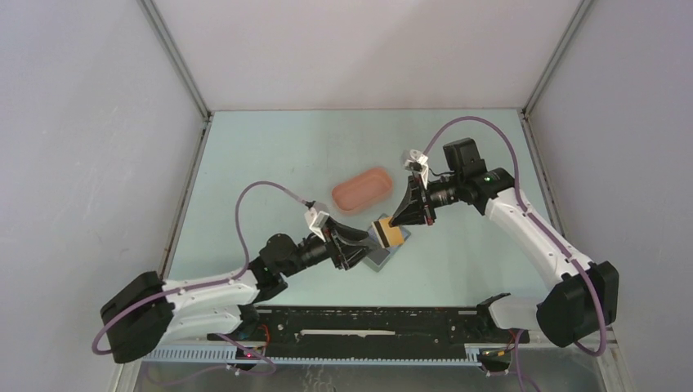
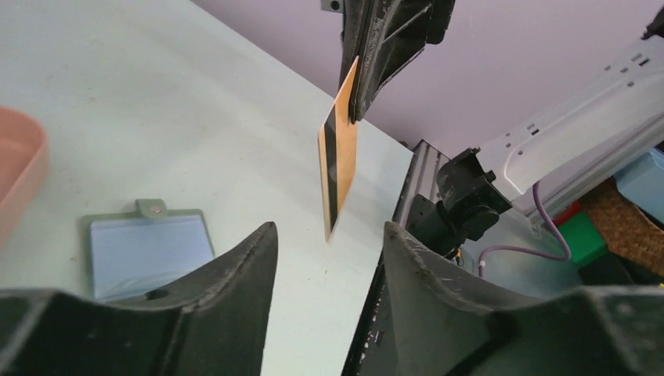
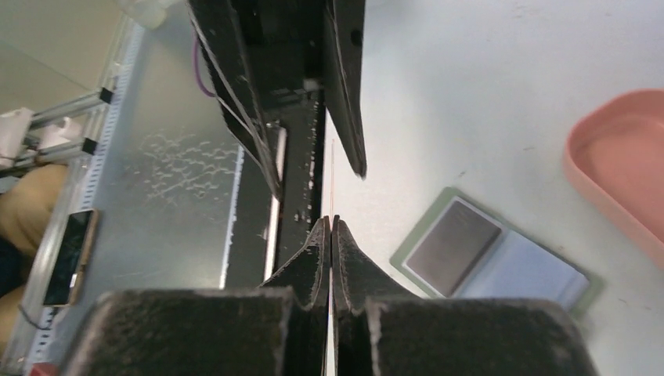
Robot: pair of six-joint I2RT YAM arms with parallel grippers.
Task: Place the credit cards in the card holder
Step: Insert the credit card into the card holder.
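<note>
A yellowish-tan credit card with a black stripe hangs on edge above the table, my right gripper shut on its top edge. In the right wrist view the card is only a thin line. My left gripper is open, its fingers either side of the card's lower corner and not touching it. The card holder lies open and flat on the table under both grippers. A dark grey card rests on one half of the holder. In the top view the yellow card sits between the two grippers.
A pink oblong tray stands just behind the holder. The black base rail runs along the near table edge. Grey walls close in the table on three sides.
</note>
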